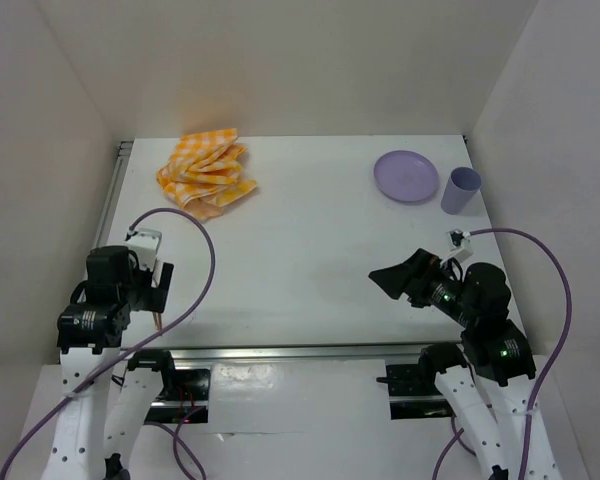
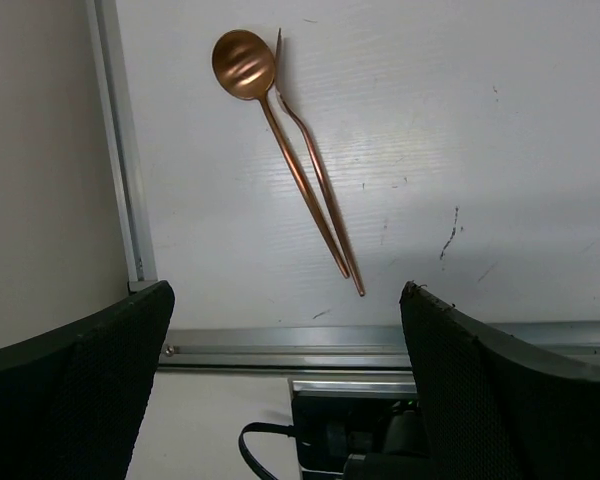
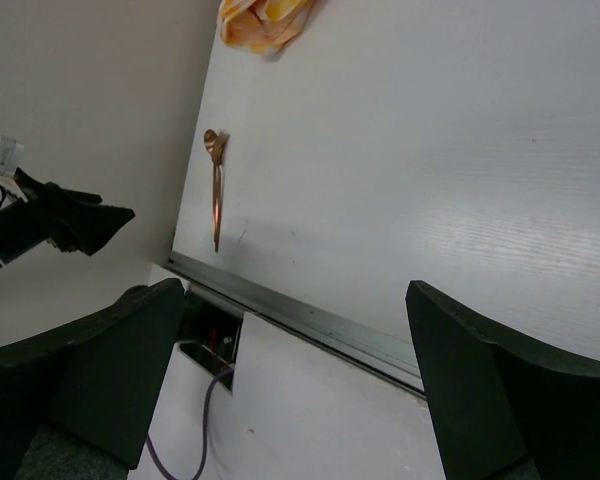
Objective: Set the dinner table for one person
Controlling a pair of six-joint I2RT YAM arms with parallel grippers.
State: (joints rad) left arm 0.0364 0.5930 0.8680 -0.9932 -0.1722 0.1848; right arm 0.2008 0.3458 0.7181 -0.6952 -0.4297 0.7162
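Observation:
The dinner table (image 1: pixel 310 250) is a white top with a metal rail. A copper spoon (image 2: pixel 280 120) and a copper fork (image 2: pixel 325 190) lie side by side near its front left corner; they also show in the right wrist view (image 3: pixel 216 190). A purple plate (image 1: pixel 406 175) and a purple cup (image 1: pixel 460 190) stand at the back right. My left gripper (image 1: pixel 152 285) is open and empty, hovering above the cutlery handles (image 2: pixel 285 300). My right gripper (image 1: pixel 392 276) is open and empty over the front right (image 3: pixel 295 300).
An orange-and-white checked cloth (image 1: pixel 208 172) lies crumpled at the back left, and its edge shows in the right wrist view (image 3: pixel 265 20). White walls enclose the table on three sides. The front rail (image 2: pixel 380 338) runs in front of the left gripper.

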